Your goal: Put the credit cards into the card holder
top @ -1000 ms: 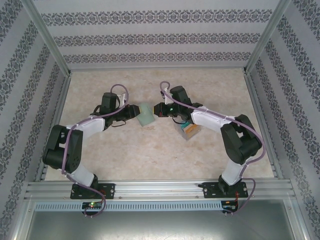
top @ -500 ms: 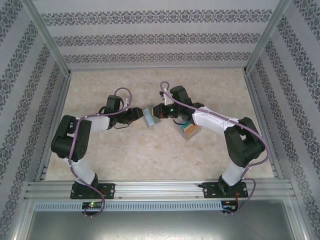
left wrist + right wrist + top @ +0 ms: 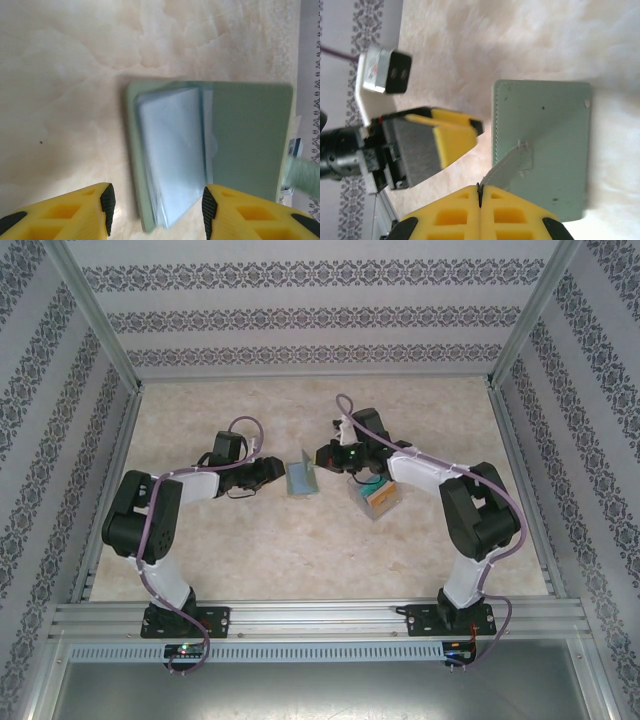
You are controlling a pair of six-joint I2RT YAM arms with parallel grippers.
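The grey-green card holder (image 3: 302, 476) stands on the table between the two grippers, opened like a book. In the left wrist view its clear inner sleeves (image 3: 172, 155) face the camera, with the flap (image 3: 247, 137) to their right. My left gripper (image 3: 158, 210) is open, its pads either side of the holder's near end without gripping it. My right gripper (image 3: 480, 191) is shut on the holder's little tab strap (image 3: 509, 167), stretching it off the outer cover (image 3: 542, 125). Teal and orange credit cards (image 3: 377, 494) lie in a clear box under the right forearm.
The clear plastic box (image 3: 384, 504) sits just right of the holder on the marbled table (image 3: 300, 550). Patterned walls and metal rails (image 3: 520, 455) enclose the table. My left gripper's yellow finger (image 3: 445, 142) appears close beside the holder in the right wrist view.
My left gripper has opened, let go of the holder and moved down. My right gripper, still shut on the tab, shifted slightly right, and the holder has swung open.
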